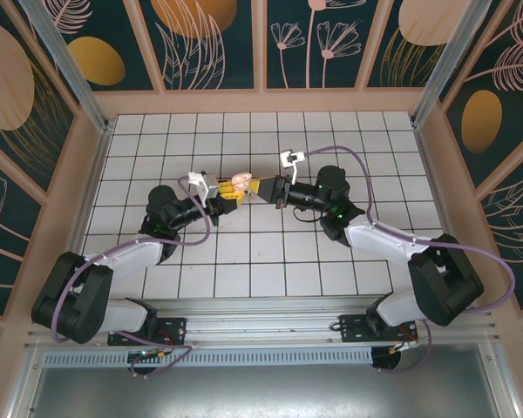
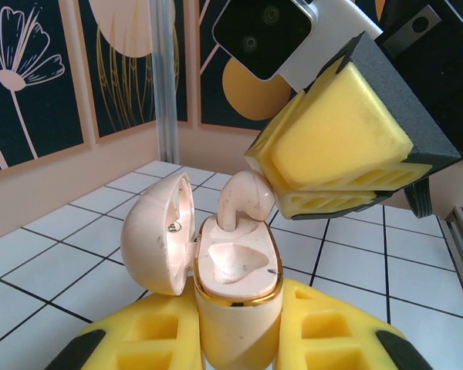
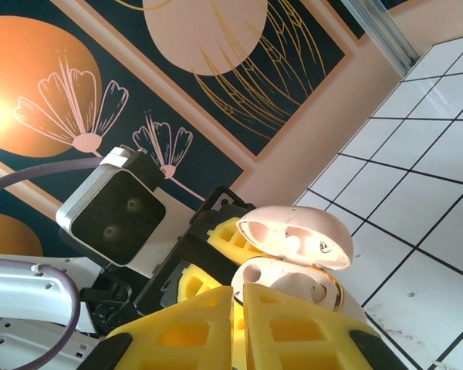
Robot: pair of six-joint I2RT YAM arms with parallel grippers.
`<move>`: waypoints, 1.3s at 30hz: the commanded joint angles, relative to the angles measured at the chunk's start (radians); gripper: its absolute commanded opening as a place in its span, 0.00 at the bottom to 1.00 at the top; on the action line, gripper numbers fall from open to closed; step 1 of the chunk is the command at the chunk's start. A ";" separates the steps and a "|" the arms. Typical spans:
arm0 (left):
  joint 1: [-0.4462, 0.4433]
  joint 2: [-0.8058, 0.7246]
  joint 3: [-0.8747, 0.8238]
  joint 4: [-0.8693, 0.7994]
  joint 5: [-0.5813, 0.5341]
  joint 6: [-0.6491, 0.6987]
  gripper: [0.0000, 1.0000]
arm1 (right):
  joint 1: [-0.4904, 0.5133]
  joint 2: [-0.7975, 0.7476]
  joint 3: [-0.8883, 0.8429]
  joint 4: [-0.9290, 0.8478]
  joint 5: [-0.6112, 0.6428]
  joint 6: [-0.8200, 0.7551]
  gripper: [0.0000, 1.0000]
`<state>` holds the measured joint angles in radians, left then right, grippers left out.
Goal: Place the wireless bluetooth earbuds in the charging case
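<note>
— Pink plastic at the left first: looking at the charging case (image 2: 239, 297), being clamped upright between the yellow pads of the left gripper (image 1: 225, 193) and held up over the middle of the white tiled table (image 1: 270, 261). Standing open, with the lid (image 2: 158, 231) swung to one side.

— Moving right: seeing one earbud (image 2: 245, 202) standing stem-down in the socket nearest the other arm, head poking above the gold rim. Finding the socket beside it apparently empty.

— Further right, meeting the right gripper (image 2: 336, 181), pads pressed together, tips touching the earbud's head or hanging just above it. Gripping it or only nudging it? Not managing to tell.

— Judging the step, then: seating an earbud, not yet sinking it fully home.

— Calling for a small push straight down along the stem while bracing the case on the left. Then backing off rightward without dragging the earbud out, and going after the second one.
</note>
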<state>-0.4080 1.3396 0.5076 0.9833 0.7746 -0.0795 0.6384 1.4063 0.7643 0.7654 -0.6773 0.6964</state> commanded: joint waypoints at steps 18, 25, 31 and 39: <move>-0.006 -0.025 0.034 0.001 0.020 0.035 0.09 | 0.026 -0.074 0.039 -0.085 0.044 -0.085 0.27; -0.006 -0.039 0.026 -0.004 -0.016 0.015 0.09 | 0.003 -0.134 0.101 -0.409 0.188 -0.232 0.34; -0.004 -0.088 0.000 -0.066 -0.211 -0.098 0.08 | -0.013 0.005 0.367 -0.935 0.410 -0.312 0.34; 0.098 -0.135 -0.085 -0.028 -0.309 -0.384 0.07 | 0.016 0.308 0.636 -1.296 0.511 -0.245 0.41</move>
<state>-0.3576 1.2407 0.4538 0.9298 0.5251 -0.3080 0.6399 1.6432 1.3567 -0.3157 -0.2211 0.4324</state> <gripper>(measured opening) 0.187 0.399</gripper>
